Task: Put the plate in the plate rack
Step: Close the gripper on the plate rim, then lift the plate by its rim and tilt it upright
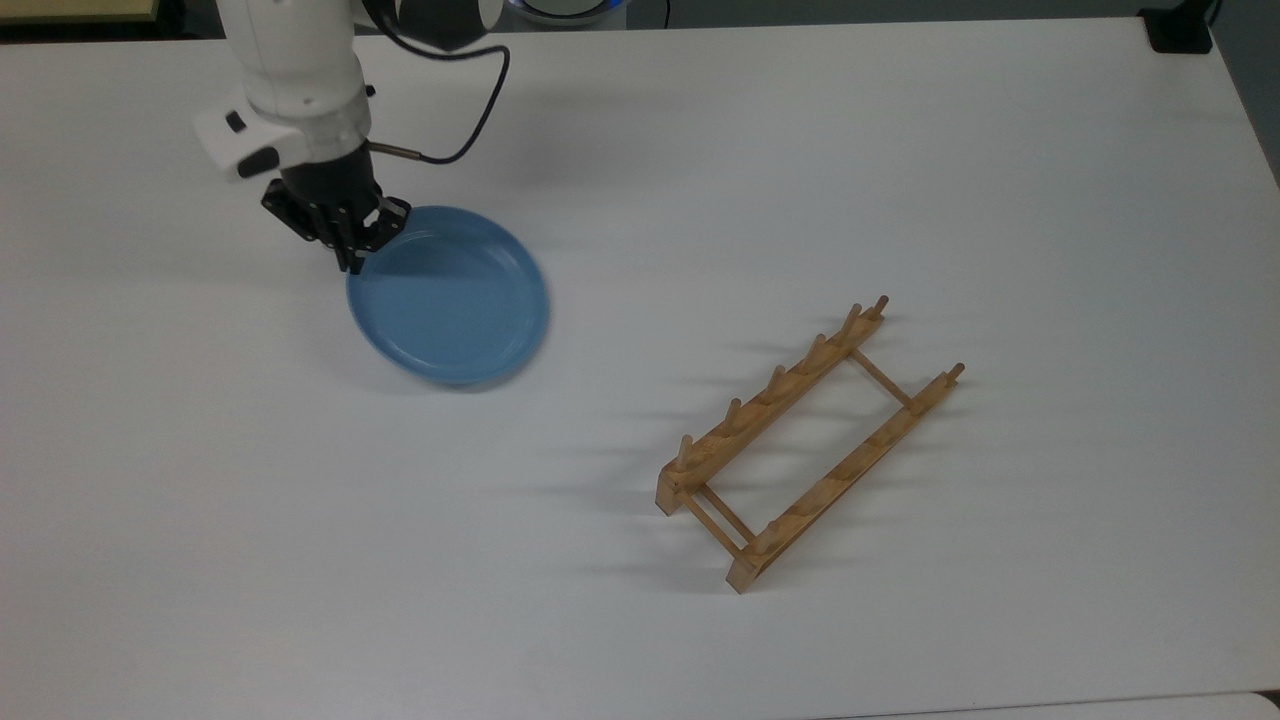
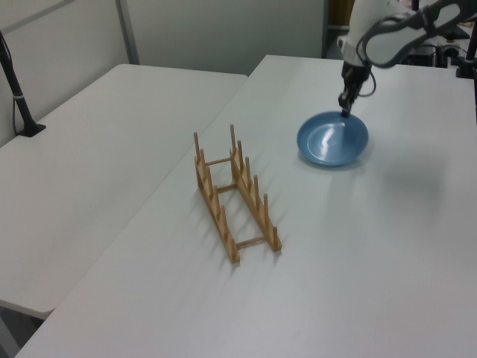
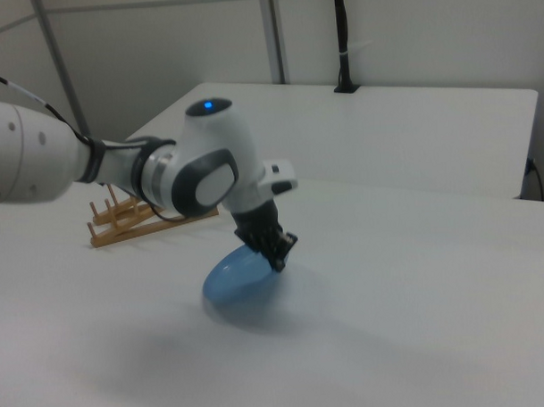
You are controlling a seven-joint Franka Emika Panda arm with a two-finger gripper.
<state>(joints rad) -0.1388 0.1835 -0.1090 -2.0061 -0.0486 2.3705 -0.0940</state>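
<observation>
A robot gripper [image 1: 352,252] is clamped on the rim of a light-blue plate [image 1: 450,296], holding it tilted just above a white table [image 1: 900,150], well apart from the wooden plate rack [image 1: 805,445].

- A white table [image 1: 900,150] takes up most of the top view.
- A second white table [image 2: 97,149] stands beside it, at the left view's left.
- A black post [image 2: 15,89] rises from that second table's outer edge.
</observation>
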